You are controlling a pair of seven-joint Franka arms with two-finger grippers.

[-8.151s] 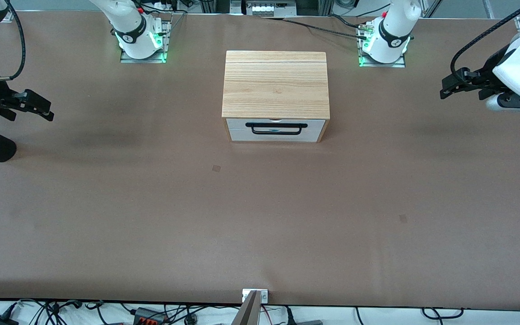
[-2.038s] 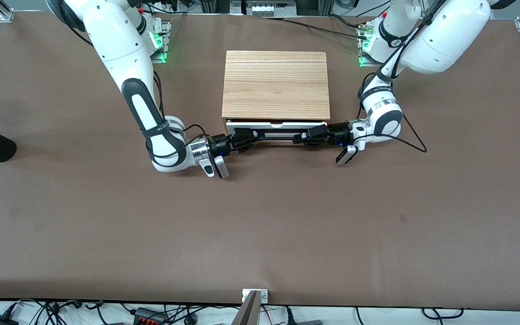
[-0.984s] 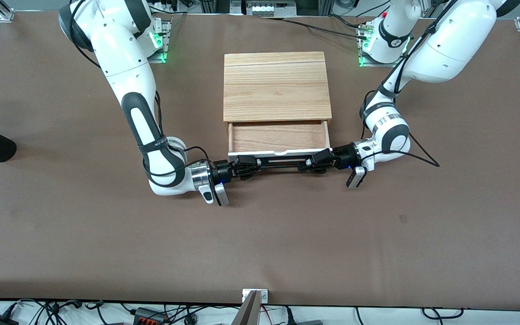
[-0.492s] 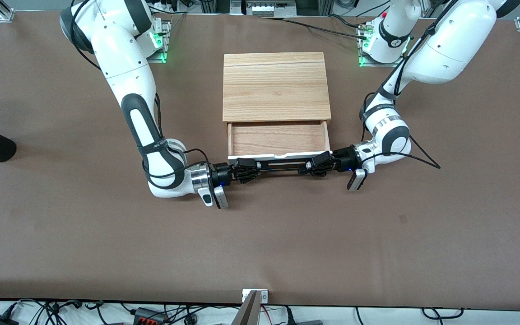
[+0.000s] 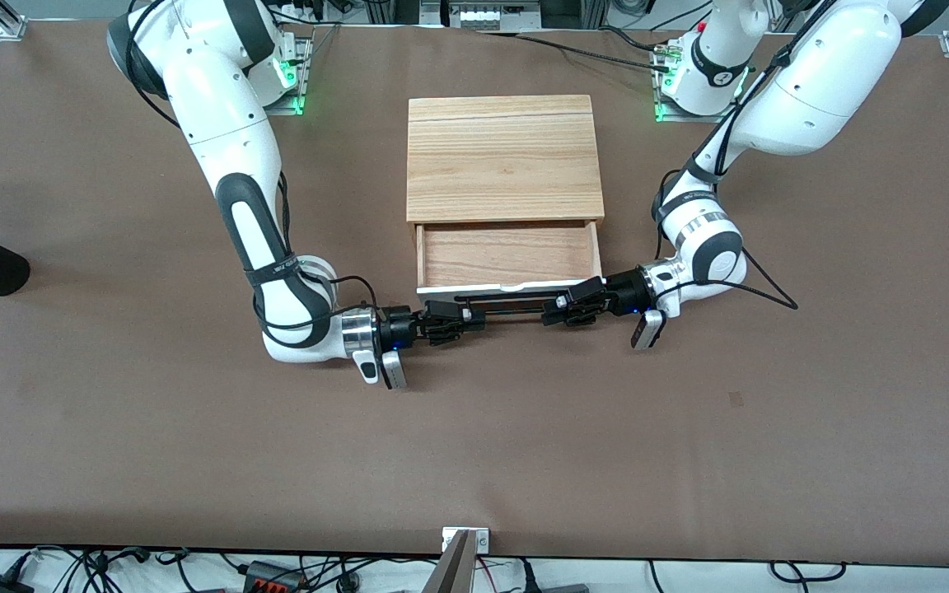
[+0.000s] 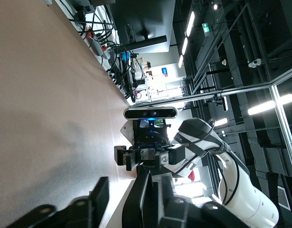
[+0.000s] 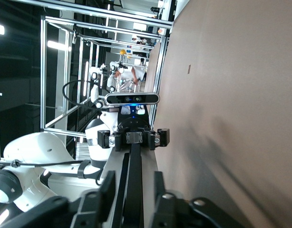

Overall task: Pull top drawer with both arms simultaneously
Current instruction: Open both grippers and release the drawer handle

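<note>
1. The brown table [image 5: 112,461] holds a wood cabinet [image 5: 504,156] in the middle, near the robots' bases.
2. The top drawer [image 5: 507,255] sticks out of the cabinet toward the front camera. Its wood floor shows and it looks almost fully open.
3. The black handle [image 5: 509,301] runs along the drawer's white front.
4. The right gripper [image 5: 450,317] is opening to let go of the handle end toward the right arm's end of the table.
5. The left gripper [image 5: 569,306] is opening to let go of the handle's left-arm end.
6. To do this well, both arms should pull evenly and straight, so the drawer does not twist or drag the cabinet.
</note>
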